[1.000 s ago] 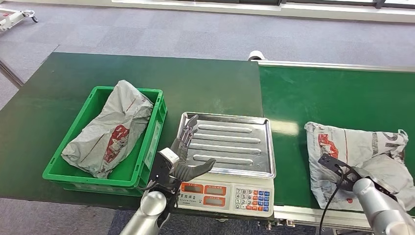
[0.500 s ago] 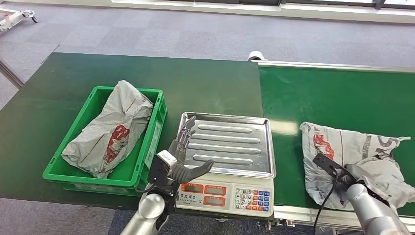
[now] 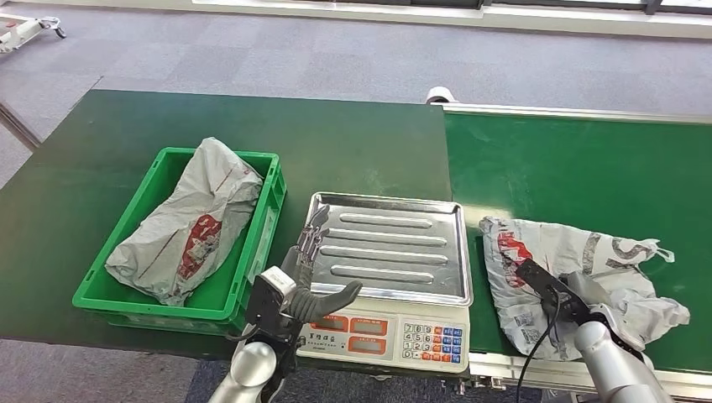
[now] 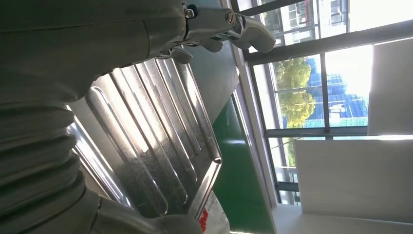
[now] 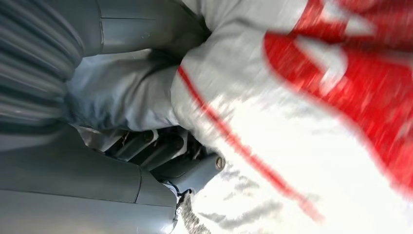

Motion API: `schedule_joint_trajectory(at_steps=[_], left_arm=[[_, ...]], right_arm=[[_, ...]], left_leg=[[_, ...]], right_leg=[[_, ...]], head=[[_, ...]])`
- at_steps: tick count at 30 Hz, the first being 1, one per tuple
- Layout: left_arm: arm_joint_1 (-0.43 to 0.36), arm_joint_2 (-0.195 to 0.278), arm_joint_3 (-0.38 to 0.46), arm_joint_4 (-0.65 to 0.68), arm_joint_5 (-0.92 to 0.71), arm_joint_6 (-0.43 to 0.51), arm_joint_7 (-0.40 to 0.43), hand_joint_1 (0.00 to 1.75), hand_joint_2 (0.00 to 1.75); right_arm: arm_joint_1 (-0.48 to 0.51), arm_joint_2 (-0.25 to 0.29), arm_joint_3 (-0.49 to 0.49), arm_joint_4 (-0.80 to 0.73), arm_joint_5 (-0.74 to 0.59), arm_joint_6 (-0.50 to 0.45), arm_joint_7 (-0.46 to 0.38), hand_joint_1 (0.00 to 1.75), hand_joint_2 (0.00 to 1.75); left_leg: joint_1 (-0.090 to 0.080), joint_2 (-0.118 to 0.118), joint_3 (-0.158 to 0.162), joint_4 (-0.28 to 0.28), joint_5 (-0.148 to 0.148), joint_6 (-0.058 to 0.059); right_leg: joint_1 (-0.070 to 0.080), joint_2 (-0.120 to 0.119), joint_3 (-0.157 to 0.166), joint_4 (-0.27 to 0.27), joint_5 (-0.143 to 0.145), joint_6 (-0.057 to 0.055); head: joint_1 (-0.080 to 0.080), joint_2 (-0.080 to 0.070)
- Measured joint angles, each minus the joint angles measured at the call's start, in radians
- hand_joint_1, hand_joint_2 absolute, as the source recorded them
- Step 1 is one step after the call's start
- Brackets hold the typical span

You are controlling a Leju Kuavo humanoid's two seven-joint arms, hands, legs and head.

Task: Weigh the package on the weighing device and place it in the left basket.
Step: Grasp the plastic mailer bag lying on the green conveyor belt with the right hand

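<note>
The right hand (image 3: 579, 294) grips the package (image 3: 571, 269), a grey bag with red printing too crumpled to read; the bag lies on the green belt (image 3: 588, 159), just right of the scale (image 3: 386, 260), with the hand at its near edge; the right wrist view shows what the head view hides, dark fingers (image 5: 156, 146) dug into a fold of the bag (image 5: 302, 126) and a thin red line across its white face; the left hand (image 3: 306, 277) hovers over the near left corner of the ribbed steel pan (image 3: 395, 243), fingers apart, holding nothing; just beyond its thumb sit the scale's two red displays and a keypad with numbered keys, digits small but readable; the left wrist view catches windows and trees past the pan (image 4: 156, 146); left of that hand the basket (image 3: 126, 294) holds a second bag (image 3: 189, 222).
</note>
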State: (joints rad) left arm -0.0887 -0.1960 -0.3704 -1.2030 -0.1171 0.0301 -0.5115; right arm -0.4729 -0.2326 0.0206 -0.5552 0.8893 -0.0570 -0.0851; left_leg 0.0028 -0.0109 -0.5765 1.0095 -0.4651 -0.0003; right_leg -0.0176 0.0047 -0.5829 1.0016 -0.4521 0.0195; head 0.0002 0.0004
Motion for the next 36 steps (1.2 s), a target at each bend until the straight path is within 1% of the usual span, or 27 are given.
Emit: schedule_joint_trajectory(at_steps=[6, 9, 12, 16, 19, 21, 23, 24, 27, 29, 31, 32, 34, 36], left_arm=[[0.005, 0.000, 0.005, -0.015, -0.015, -0.002, 0.000, 0.00, 1.75], [0.005, 0.000, 0.008, -0.016, -0.018, -0.003, -0.011, 0.00, 1.75], [0.005, 0.000, 0.010, -0.016, -0.018, -0.003, -0.023, 0.00, 1.75], [0.003, 0.000, 0.014, -0.018, -0.017, -0.004, -0.025, 0.00, 1.75], [-0.002, -0.001, 0.015, -0.018, -0.016, -0.008, -0.029, 0.00, 1.75], [-0.010, -0.003, 0.015, -0.018, -0.015, -0.010, -0.030, 0.00, 1.75], [-0.018, -0.005, 0.016, -0.018, -0.013, -0.010, -0.030, 0.00, 1.75], [-0.020, -0.006, 0.016, -0.018, -0.012, -0.010, -0.030, 0.00, 1.75], [-0.025, -0.008, 0.019, -0.018, -0.011, -0.010, -0.030, 0.00, 1.75], [-0.025, -0.008, 0.021, -0.018, -0.010, -0.007, -0.032, 0.00, 1.75], [-0.026, -0.009, 0.023, -0.019, -0.007, 0.014, -0.048, 0.00, 1.75], [-0.025, -0.009, 0.024, -0.022, -0.006, 0.040, -0.066, 0.00, 1.75], [-0.023, -0.011, 0.030, -0.038, -0.008, 0.123, -0.116, 0.00, 1.75], [-0.018, -0.011, 0.035, -0.077, -0.005, 0.230, -0.165, 0.00, 1.75]], right_arm=[[0.057, 0.019, 0.000, -0.122, -0.067, -0.064, -0.065, 1.75, 1.75], [0.093, 0.028, -0.007, -0.221, -0.109, -0.150, -0.123, 1.75, 1.75], [0.135, 0.037, -0.034, -0.357, -0.155, -0.245, -0.189, 1.75, 1.75], [0.180, 0.044, -0.066, -0.508, -0.178, -0.280, -0.216, 1.75, 1.75], [0.214, 0.052, -0.089, -0.604, -0.187, -0.349, -0.266, 1.75, 1.75], [0.239, 0.057, -0.104, -0.689, -0.124, -0.439, -0.270, 1.75, 1.75], [0.262, 0.062, -0.119, -0.773, -0.010, -0.534, -0.240, 1.75, 1.75], [0.271, 0.064, -0.125, -0.809, 0.033, -0.563, -0.225, 1.75, 1.75], [0.296, 0.070, -0.137, -0.891, 0.075, -0.604, -0.216, 1.75, 1.75], [0.314, 0.083, -0.149, -0.946, 0.084, -0.626, -0.246, 1.75, 1.75], [0.332, 0.107, -0.165, -1.013, 0.071, -0.636, -0.302, 1.75, 1.75], [0.340, 0.118, -0.171, -1.045, 0.058, -0.633, -0.324, 1.75, 1.75], [0.349, 0.128, -0.168, -1.089, 0.041, -0.611, -0.329, 1.75, 1.75], [0.343, 0.131, -0.146, -1.105, 0.042, -0.574, -0.308, 1.75, 1.75]], left_leg=[[0.000, -0.001, -0.002, 0.000, 0.000, 0.000], [0.000, -0.001, -0.002, 0.000, 0.000, 0.000], [0.000, -0.001, -0.003, 0.000, 0.000, 0.000], [0.000, -0.001, -0.003, 0.000, 0.000, 0.000], [0.000, -0.001, -0.004, 0.000, 0.000, 0.000], [0.000, -0.001, -0.004, 0.000, 0.000, 0.000], [0.000, -0.001, -0.004, 0.000, 0.000, 0.000], [0.000, -0.001, -0.004, 0.000, 0.000, 0.000], [0.000, -0.001, -0.004, 0.000, 0.000, 0.000], [0.000, -0.001, -0.004, 0.000, 0.000, 0.000], [0.000, -0.001, -0.004, 0.000, 0.000, 0.000], [0.000, -0.001, -0.004, 0.000, 0.000, 0.000], [0.000, -0.001, -0.005, 0.000, 0.000, 0.000], [0.000, 0.000, -0.005, 0.000, 0.000, 0.000]], right_leg=[[0.000, 0.000, -0.001, 0.000, 0.000, 0.000], [0.000, -0.001, -0.002, 0.000, 0.000, 0.000], [0.000, -0.001, -0.002, 0.000, 0.000, 0.000], [0.000, 0.000, -0.003, 0.000, 0.000, 0.000], [0.000, -0.001, -0.004, 0.000, 0.000, 0.000], [0.000, -0.001, -0.004, 0.000, 0.000, 0.000], [0.000, -0.001, -0.004, 0.000, 0.000, 0.000], [0.000, -0.001, -0.004, 0.000, 0.000, 0.000], [0.000, 0.000, -0.004, 0.000, 0.000, 0.000], [0.000, 0.000, -0.004, 0.000, 0.000, 0.000], [0.000, 0.000, -0.004, 0.000, 0.000, 0.000], [0.000, 0.000, -0.004, 0.000, 0.000, 0.000], [0.000, 0.000, -0.004, 0.000, 0.000, 0.000], [0.000, 0.000, -0.004, 0.001, 0.000, -0.001]], head=[[0.000, 0.000], [0.000, 0.000], [0.000, 0.000], [0.000, 0.000], [0.000, 0.000], [0.000, 0.000], [0.000, 0.000], [0.000, 0.000], [0.000, 0.000], [0.000, 0.000], [0.000, 0.000], [0.000, 0.000], [0.000, 0.000], [0.000, 0.000]])
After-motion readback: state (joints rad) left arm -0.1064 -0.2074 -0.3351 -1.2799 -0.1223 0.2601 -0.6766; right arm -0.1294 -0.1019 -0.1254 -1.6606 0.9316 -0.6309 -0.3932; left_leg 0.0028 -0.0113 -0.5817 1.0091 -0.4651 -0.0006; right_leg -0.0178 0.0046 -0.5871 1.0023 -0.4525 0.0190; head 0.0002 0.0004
